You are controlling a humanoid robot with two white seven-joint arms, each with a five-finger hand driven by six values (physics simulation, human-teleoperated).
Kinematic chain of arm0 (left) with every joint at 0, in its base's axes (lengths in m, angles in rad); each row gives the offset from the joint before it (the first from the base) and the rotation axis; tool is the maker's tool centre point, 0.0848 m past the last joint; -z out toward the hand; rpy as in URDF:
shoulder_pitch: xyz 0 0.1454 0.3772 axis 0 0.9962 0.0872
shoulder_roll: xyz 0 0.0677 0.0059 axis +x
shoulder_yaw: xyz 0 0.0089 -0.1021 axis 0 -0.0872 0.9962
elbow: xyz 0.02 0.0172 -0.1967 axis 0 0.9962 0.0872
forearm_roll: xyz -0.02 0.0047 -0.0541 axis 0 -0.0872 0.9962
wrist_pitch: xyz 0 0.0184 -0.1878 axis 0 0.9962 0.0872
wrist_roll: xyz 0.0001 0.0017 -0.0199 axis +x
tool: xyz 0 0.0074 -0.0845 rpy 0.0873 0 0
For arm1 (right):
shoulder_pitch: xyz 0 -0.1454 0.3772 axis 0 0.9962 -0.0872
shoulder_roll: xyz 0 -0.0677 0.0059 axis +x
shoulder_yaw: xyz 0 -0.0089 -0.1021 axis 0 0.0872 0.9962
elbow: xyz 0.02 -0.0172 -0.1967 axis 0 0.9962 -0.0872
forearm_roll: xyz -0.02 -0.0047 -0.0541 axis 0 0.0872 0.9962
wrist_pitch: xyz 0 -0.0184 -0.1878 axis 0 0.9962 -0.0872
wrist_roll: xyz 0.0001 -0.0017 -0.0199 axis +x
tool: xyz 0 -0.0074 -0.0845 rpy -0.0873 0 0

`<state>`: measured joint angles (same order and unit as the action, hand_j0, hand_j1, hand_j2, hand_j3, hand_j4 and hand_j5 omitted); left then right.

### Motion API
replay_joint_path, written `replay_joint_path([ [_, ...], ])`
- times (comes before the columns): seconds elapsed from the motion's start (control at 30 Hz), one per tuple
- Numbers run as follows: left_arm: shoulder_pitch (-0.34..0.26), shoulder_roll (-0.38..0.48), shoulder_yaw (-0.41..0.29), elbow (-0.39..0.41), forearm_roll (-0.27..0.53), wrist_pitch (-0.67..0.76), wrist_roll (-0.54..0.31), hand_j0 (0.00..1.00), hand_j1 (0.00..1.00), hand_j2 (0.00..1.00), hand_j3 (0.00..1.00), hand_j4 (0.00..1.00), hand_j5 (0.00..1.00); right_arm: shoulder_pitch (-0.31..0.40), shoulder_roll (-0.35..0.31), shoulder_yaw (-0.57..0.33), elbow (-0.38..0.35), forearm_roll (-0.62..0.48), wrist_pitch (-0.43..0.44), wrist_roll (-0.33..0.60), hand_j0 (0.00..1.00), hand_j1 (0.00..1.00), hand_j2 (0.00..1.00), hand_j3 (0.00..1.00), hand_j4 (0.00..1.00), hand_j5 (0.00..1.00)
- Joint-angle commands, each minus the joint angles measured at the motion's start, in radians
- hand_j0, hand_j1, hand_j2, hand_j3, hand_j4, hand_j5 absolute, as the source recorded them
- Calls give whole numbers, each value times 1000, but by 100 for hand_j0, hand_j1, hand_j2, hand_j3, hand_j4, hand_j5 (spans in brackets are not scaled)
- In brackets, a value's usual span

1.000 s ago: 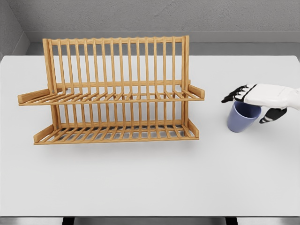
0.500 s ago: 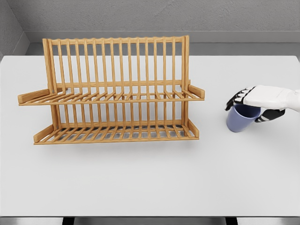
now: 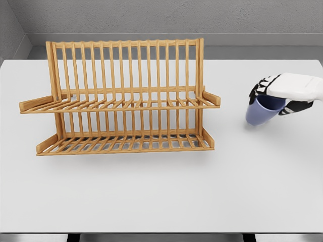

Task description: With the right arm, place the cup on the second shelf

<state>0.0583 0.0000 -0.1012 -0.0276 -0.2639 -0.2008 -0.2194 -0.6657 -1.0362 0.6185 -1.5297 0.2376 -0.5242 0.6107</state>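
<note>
The right hand (image 3: 276, 96), white w/ black fingers, is seen at the right edge of the head view, its arm entering from the right. It is clamped on the rim of the blue-violet rounded cup (image 3: 261, 111): the palm lies over the cup's mouth, dark fingertips (image 3: 256, 91) are wrapped down the left side of the rim, and another dark finger shows at the right side. The cup is tilted, mouth leaning up and to the right under the palm, base pointing down-left. A faint shadow is cast on the white table (image 3: 161, 191) just below the base; whether the base touches the tabletop or is just clear of it can't be told.

The cup is held well apart from the two-tier wooden slatted dish rack (image 3: 121, 101), to the right of it, at approx the height of the upper tier in the picture. The rack is placed left of centre on the table, its tall back of vertical bars on the far side. The upper shelf (image 3: 121, 105) is made of slats running near-to-far w/ end pieces sticking out left and right; the lower shelf (image 3: 123, 143) sits nearer and lower, same slat build. Nothing rests on either shelf.

A grey wall (image 3: 161, 17) is seen beyond the far table edge. The left arm isn't shown.
</note>
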Motion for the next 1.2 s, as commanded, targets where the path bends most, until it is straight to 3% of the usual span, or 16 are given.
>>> replay_joint_path([
  [0.0, 0, 0, 0, 0, 0, 0, 0, 100, 100, 100, 100, 100, 100, -3, -4, -3, -1, -6, 4, 0, 53, 53, 53, 53, 53, 53],
  [0.63, 0, 0, 0, 0, 0, 0, 0, 100, 100, 100, 100, 100, 100, -155, -7, -6, 0, -9, 6, 0, 54, 54, 54, 54, 54, 54],
  [0.8, 0, 0, 0, 0, 0, 0, 0, 100, 100, 100, 100, 100, 100, -167, -8, -6, -3, -12, 4, 0, 54, 54, 54, 54, 54, 54],
  [1.17, 0, 0, 0, 0, 0, 0, 0, 100, 100, 100, 100, 100, 100, -198, -7, -37, -112, -15, 3, 0, 54, 54, 54, 54, 54, 54],
])
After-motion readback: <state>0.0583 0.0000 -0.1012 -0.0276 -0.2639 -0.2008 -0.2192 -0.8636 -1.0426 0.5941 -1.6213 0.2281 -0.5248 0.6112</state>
